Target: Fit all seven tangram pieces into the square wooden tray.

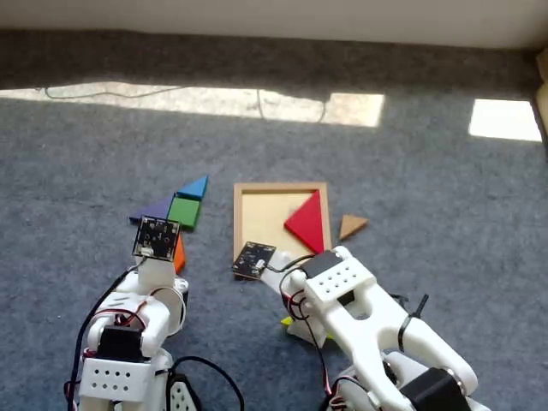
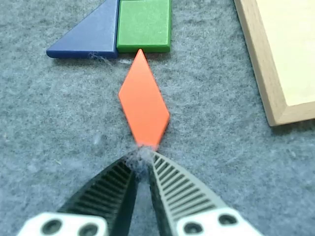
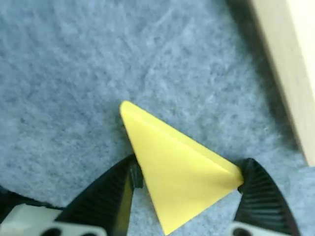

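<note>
The square wooden tray point(image 1: 239, 224) lies on the carpet with a red triangle point(image 1: 310, 221) inside, against its right wall. My left gripper point(image 2: 142, 160) is shut, its tips touching the near corner of the orange parallelogram point(image 2: 144, 105), which lies flat just short of the green square point(image 2: 144, 24) and a dark blue triangle point(image 2: 91, 37). My right gripper point(image 3: 187, 172) holds a yellow triangle point(image 3: 179, 179) between its fingers, one finger on an edge and the other on a corner, close to the tray's wall point(image 3: 285, 64). The yellow triangle point(image 1: 286, 321) peeks out under the right arm.
A brown triangle point(image 1: 352, 225) rests outside the tray's right side. A light blue triangle point(image 1: 195, 186) sits beyond the green square point(image 1: 184, 211). Grey carpet stretches all round, with sunlit patches and a cable point(image 1: 128, 92) at the back.
</note>
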### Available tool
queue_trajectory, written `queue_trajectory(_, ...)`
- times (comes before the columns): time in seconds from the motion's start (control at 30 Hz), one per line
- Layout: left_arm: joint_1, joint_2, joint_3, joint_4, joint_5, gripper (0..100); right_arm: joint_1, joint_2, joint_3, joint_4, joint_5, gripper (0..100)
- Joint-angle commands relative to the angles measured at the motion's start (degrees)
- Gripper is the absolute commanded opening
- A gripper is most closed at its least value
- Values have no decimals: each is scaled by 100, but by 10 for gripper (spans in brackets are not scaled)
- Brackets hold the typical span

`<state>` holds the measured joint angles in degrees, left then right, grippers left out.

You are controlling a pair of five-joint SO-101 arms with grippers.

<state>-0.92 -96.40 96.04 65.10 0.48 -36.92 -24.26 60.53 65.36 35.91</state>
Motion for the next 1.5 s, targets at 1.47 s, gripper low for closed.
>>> queue_trajectory(1.47,-66,-57,163,26,-35,12,119,857,-1429,-3046,651,242)
